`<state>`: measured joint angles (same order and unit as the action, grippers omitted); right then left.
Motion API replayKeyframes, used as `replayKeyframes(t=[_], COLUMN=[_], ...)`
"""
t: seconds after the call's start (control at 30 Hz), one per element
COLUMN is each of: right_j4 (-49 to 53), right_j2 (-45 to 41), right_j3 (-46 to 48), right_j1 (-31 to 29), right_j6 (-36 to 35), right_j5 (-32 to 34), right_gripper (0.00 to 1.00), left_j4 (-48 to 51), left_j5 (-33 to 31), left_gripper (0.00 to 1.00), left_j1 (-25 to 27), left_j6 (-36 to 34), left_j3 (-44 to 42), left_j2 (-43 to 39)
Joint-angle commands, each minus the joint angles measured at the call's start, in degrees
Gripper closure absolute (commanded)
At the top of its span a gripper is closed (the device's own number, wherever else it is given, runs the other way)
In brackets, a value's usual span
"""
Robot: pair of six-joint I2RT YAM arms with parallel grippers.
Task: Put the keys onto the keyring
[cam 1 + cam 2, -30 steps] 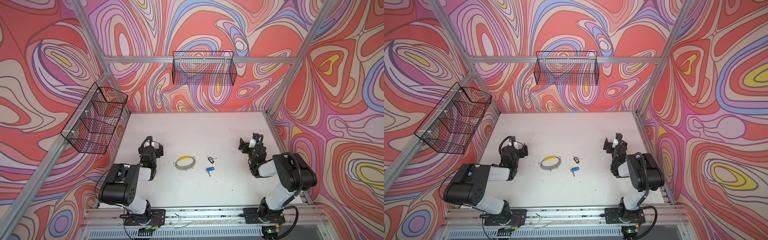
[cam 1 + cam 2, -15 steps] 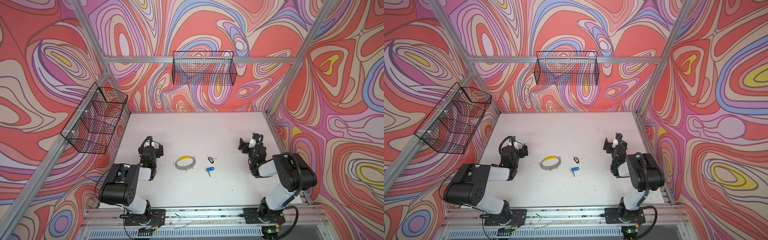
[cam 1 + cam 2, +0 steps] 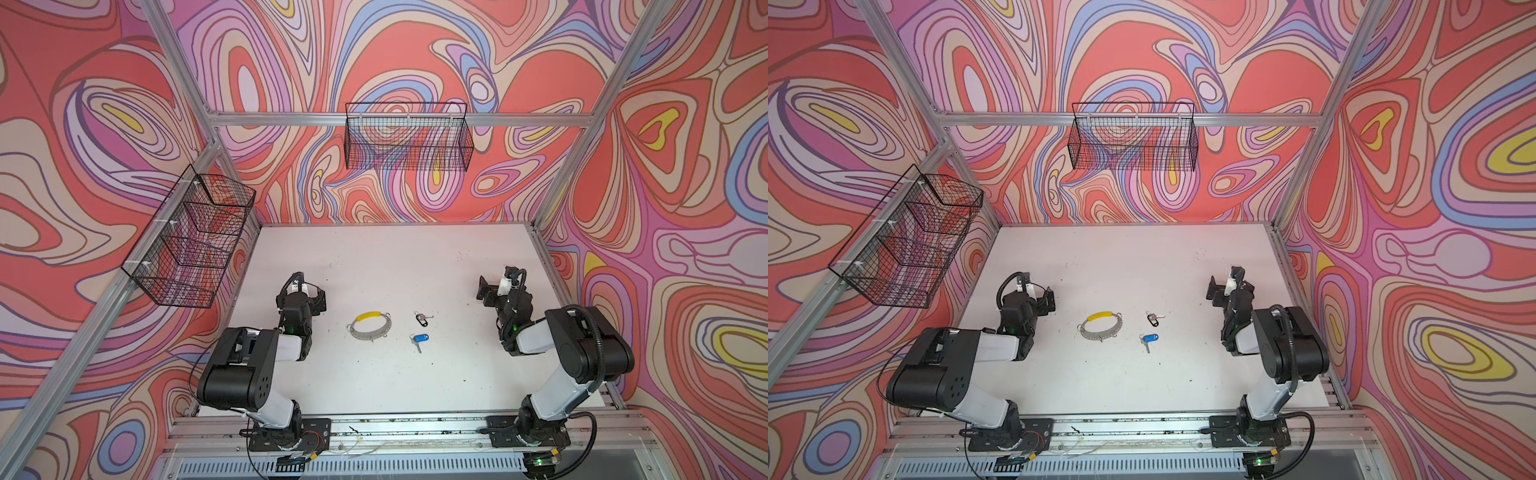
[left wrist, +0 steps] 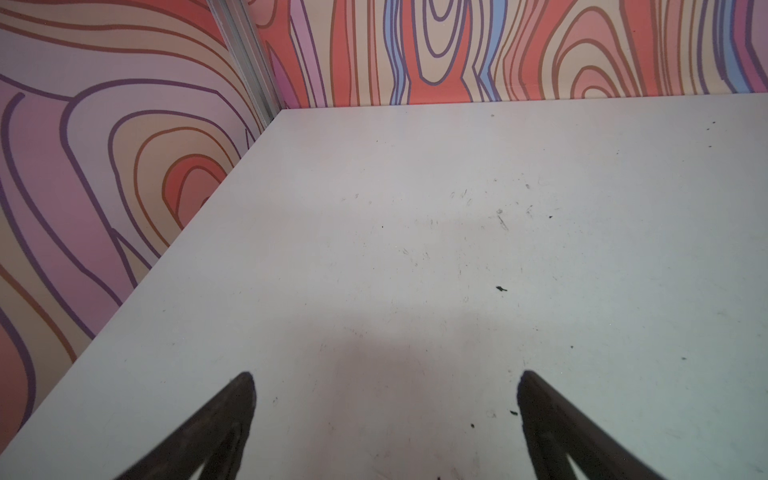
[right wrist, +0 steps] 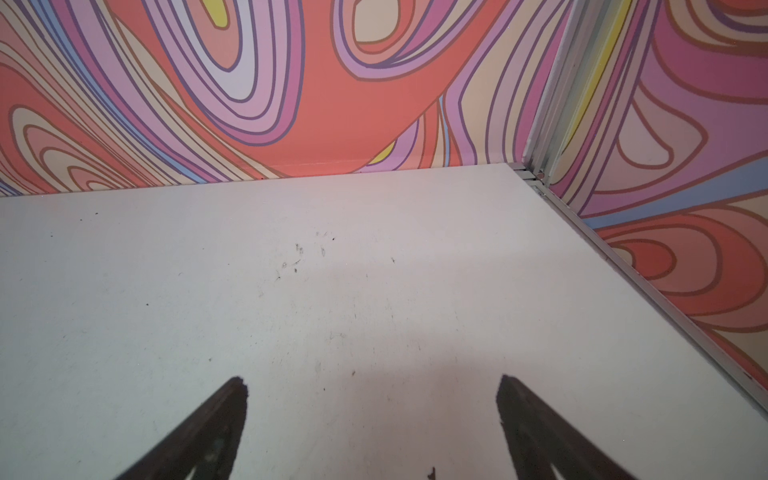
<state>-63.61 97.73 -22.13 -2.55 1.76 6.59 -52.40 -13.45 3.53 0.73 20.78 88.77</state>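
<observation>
White table (image 3: 374, 257), walls w/ wire baskets: far basket (image 3: 409, 145), left basket (image 3: 191, 241). Over its left & right sides sit left gripper (image 4: 384, 386) & right gripper (image 5: 372, 386), both released wide, nothing btwn fingers. Mid-table lies keyring (image 3: 368, 316), yellow sleeve on far arc. Right of it, not touching: black-tag key (image 3: 422, 320), blue-tag key (image 3: 420, 338) nearer.
</observation>
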Motion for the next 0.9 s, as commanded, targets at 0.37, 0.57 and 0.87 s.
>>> replayKeyframes(t=[0.37, 0.57, 0.87], right_j4=[38.6, 50.8, 65.3], right_j2=[-14.5, -13.7, -12.9], right_j3=[-15.4, -24.7, -38.3], right_j1=[0.2, 0.2, -6.1], right_j6=[13.1, 12.9, 13.4], right_j5=[11.5, 6.2, -5.8], right_gripper=[0.02, 0.02, 0.12], left_j4=[13.7, 40.4, 82.6], left_j5=[-0.8, -9.3, 1.1], left_gripper=[0.00, 0.00, 0.03], left_j1=[-0.5, -0.4, 0.4], left_j6=[1.3, 6.3, 22.1], left_j3=[4.6, 17.8, 39.0], left_j2=[-8.4, -15.2, -17.6])
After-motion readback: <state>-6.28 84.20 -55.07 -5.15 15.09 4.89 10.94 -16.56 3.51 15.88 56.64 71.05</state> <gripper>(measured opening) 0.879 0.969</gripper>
